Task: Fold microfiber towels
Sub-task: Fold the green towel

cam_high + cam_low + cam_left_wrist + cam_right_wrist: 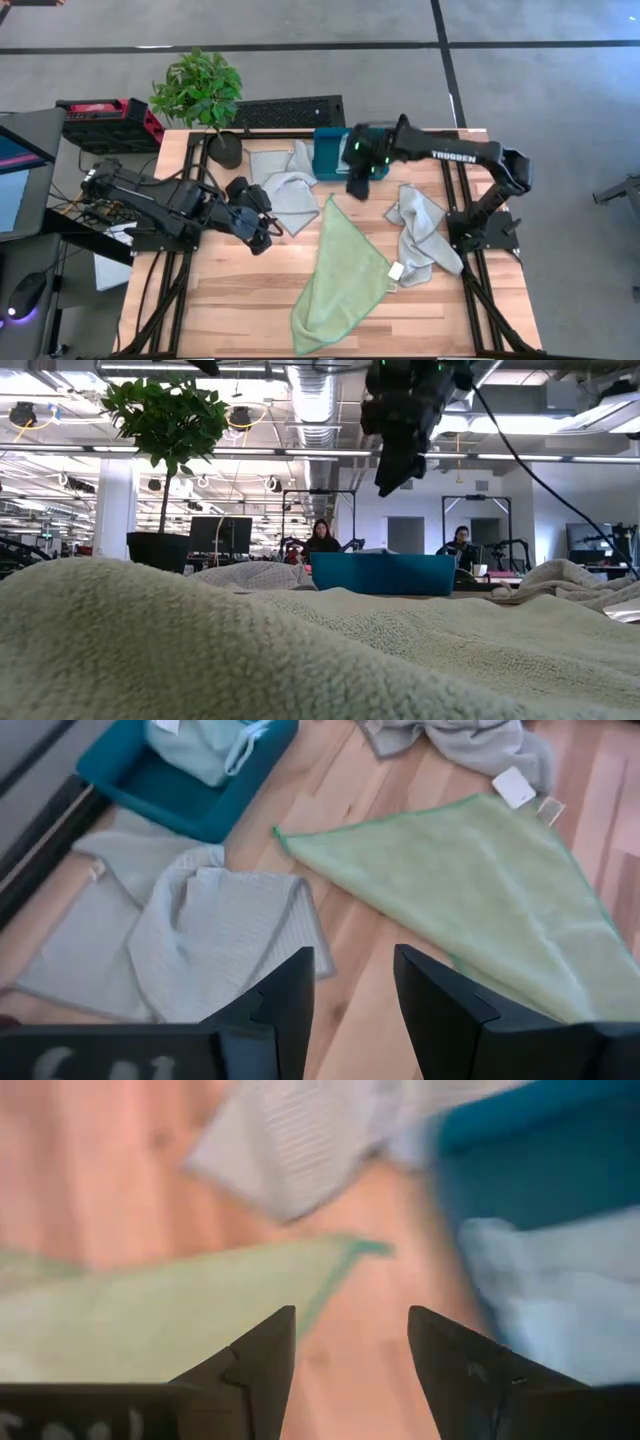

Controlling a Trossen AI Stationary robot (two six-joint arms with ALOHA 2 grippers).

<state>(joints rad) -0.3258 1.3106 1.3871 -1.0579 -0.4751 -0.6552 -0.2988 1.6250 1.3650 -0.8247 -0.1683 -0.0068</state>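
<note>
The green towel [343, 275] is a thin, fine-napped cloth, folded over into a rough triangle on the table [230, 300] with one corner pointing at the bin [330, 155]; its edge is stitched in darker green. The bin is rigid teal plastic with low walls, and a light blue towel [205, 750] sits bunched inside it. Just left of the bin a grey towel [285, 185] lies half folded, its ribbed weave showing in soft ridges. Right of the bin, past the green corner, a second grey towel [425, 235] is crumpled in a heap, a small white tag [396, 271] at its near edge.

The right gripper [358, 186] hovers just in front of the bin, above the green corner, jaws apart and empty. The left gripper [262, 235] waits left of the bin beside the half-folded grey towel, jaws also apart, holding nothing.

The table is pale wood planks in a black frame. A potted plant [200, 95] stands at its back edge, left of the bin. Beyond is an open office with exposed ceiling ducts and two seated people [322, 538].
</note>
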